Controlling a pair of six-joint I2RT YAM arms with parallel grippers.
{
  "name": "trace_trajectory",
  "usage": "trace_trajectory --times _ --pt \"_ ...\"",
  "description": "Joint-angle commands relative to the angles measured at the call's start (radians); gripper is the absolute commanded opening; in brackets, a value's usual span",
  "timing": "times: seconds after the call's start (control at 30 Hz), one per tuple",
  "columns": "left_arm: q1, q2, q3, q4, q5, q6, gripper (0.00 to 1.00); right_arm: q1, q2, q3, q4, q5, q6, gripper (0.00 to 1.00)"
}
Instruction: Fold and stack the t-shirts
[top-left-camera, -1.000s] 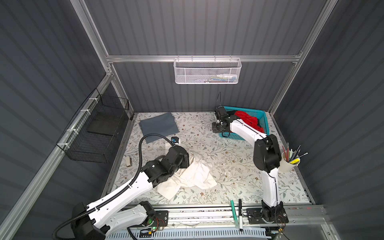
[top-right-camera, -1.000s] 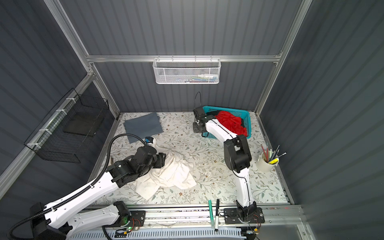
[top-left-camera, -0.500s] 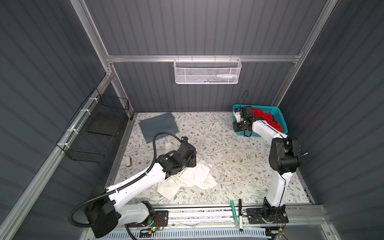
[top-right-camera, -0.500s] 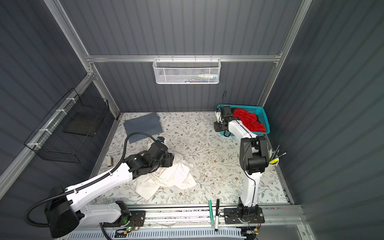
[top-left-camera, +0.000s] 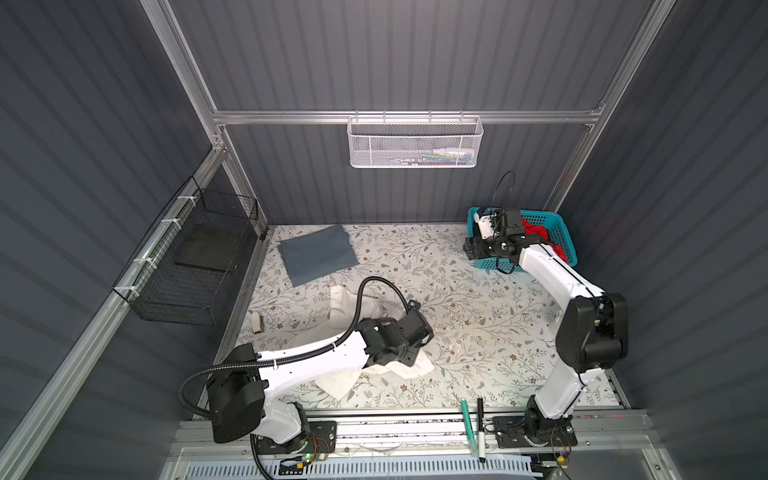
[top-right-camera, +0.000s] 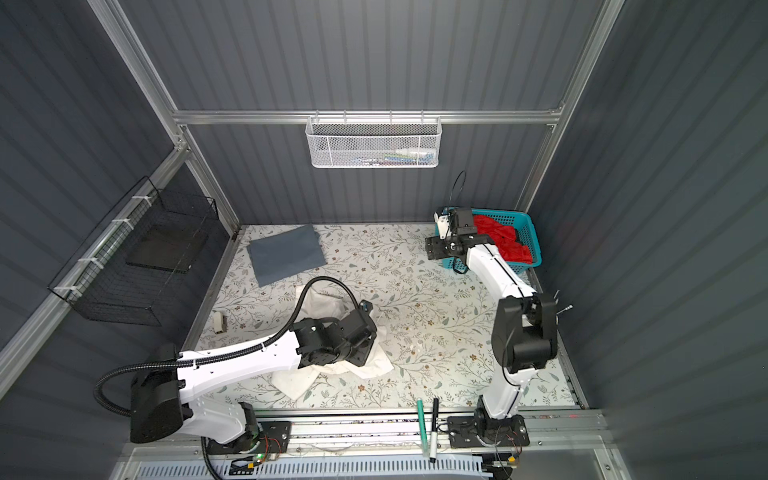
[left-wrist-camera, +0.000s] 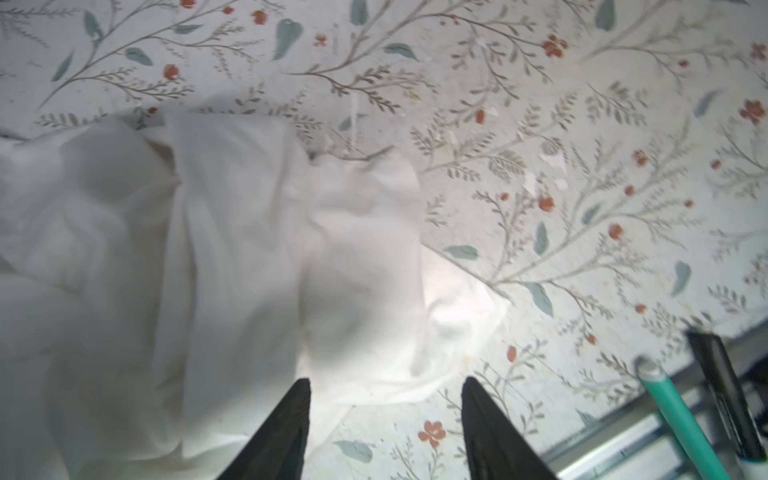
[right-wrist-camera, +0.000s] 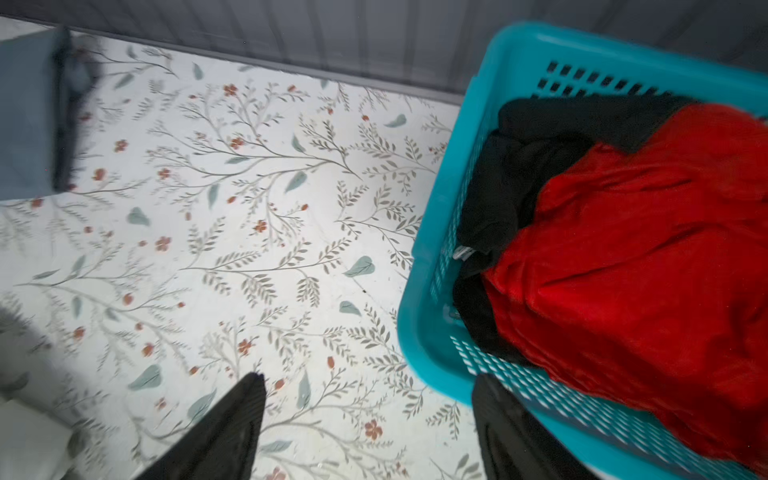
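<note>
1. Biggest change from a second ago: the teal basket (top-left-camera: 544, 218) has slid over to the right edge of the desk (top-left-camera: 457, 324), and the right arm went with it.
2. Right tool (right-wrist-camera: 368, 381) now sits at the basket's left corner, upper right in both top views. Its jaws are spread wide, one finger over the floral cover and the other over the rim, pinching nothing.
3. Red shirt (right-wrist-camera: 644, 257) is heaped in the basket on top of the black shirt (right-wrist-camera: 515, 178).
4. Left arm has swung right a bit too. Left tool (left-wrist-camera: 386, 380) hangs over the edge of the crumpled off-white shirt (left-wrist-camera: 249, 249), lower centre in both top views, with its jaws apart. Can't tell if it's touching the cloth.
5. Grey shirt (top-left-camera: 318, 257) lies folded flat at the desk's upper left, well apart from the rest.
</note>
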Motion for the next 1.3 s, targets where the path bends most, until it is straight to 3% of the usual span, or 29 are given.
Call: trace_trajectory --times 0.0,0.17,0.3,0.57,0.63,0.73,0.8,0.87,1.0,1.27 --pt "-0.032 0.025 -0.044 0.035 0.118 0.073 0.59 0.023 -0.118 -0.102 -0.057 -0.024 0.141 0.83" --pt "-0.058 0.146 0.002 0.136 0.151 0.124 0.6 0.023 -0.348 -0.373 -0.115 0.001 0.307 0.89" --pt "-0.06 0.272 0.075 0.153 0.173 0.169 0.6 0.023 -0.507 -0.525 -0.176 0.001 0.37 0.92" --pt "-0.061 0.426 0.138 0.119 0.125 0.166 0.54 0.011 -0.665 -0.615 -0.244 0.001 0.408 0.95" --pt "-0.061 0.448 0.139 0.112 0.126 0.161 0.46 0.008 -0.685 -0.622 -0.241 -0.008 0.409 0.96" --pt "-0.062 0.465 0.138 0.102 0.124 0.155 0.14 0.002 -0.701 -0.615 -0.254 -0.014 0.403 0.96" --pt "-0.061 0.469 0.157 0.085 0.117 0.164 0.0 0.0 -0.709 -0.608 -0.259 -0.018 0.398 0.97" --pt "-0.061 0.454 0.19 0.053 0.086 0.174 0.0 0.0 -0.72 -0.604 -0.264 -0.014 0.396 0.97" --pt "-0.044 0.384 0.352 -0.061 -0.056 0.259 0.0 -0.005 -0.755 -0.61 -0.271 0.007 0.405 0.99" --pt "0.099 0.367 0.935 -0.069 -0.179 0.545 0.0 -0.016 -0.799 -0.596 -0.293 0.015 0.407 0.99"
